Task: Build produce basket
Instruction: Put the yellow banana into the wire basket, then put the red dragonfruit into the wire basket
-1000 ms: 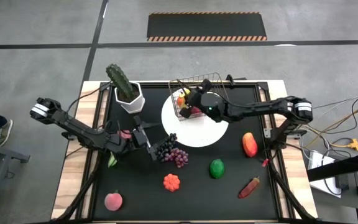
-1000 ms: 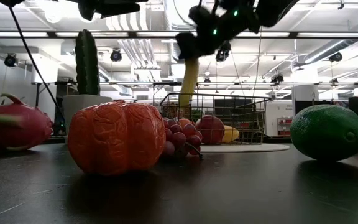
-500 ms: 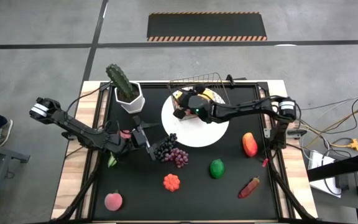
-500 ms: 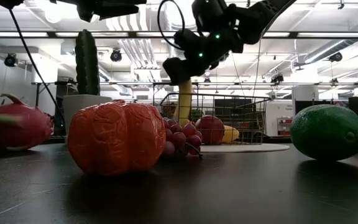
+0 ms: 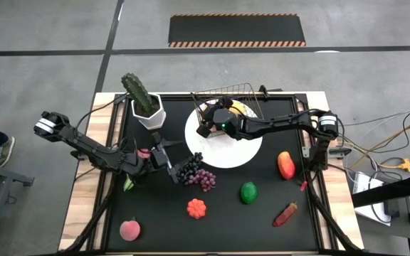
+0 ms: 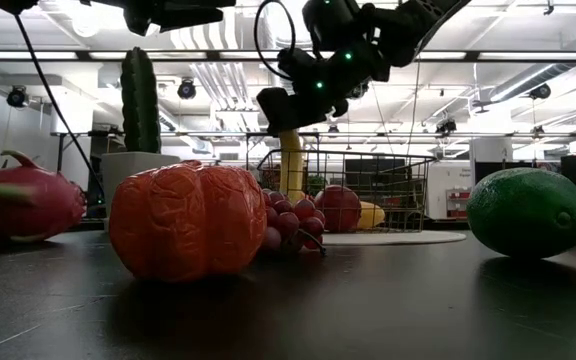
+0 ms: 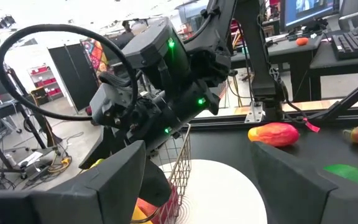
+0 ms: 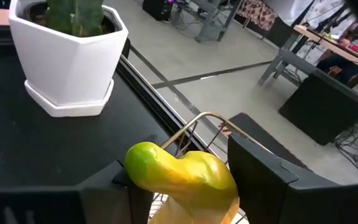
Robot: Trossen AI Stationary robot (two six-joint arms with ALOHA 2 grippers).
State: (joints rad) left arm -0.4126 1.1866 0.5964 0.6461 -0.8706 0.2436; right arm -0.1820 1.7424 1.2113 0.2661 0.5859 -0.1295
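The banana (image 8: 182,171) is seen upright between the right jaws (image 8: 185,186), its green tip poking out past them, directly above the wire basket (image 5: 226,114) that stands on the white plate (image 5: 244,153). From its smooth, glossy skin it is judged to be a light, stiff, hollow plastic toy, slippery and curved, so a hold across its thick middle is judged safer than one at the tapering tip, where it could pivot or squirt out. The basket itself looks light and easily tipped, so the fruit is best let go low inside the rim. The right jaws are partly spread, and it cannot be told for certain whether the banana is gripped or already loose between them. The left jaws (image 7: 197,180) are spread and empty, held high over the tabletop with the purple grapes (image 5: 198,174) just beyond them. Compared with a second earlier, the right arm has been drawn further over the basket, the banana has been lowered a little further into the basket, and the right jaws have been widened; the left arm has not shifted.
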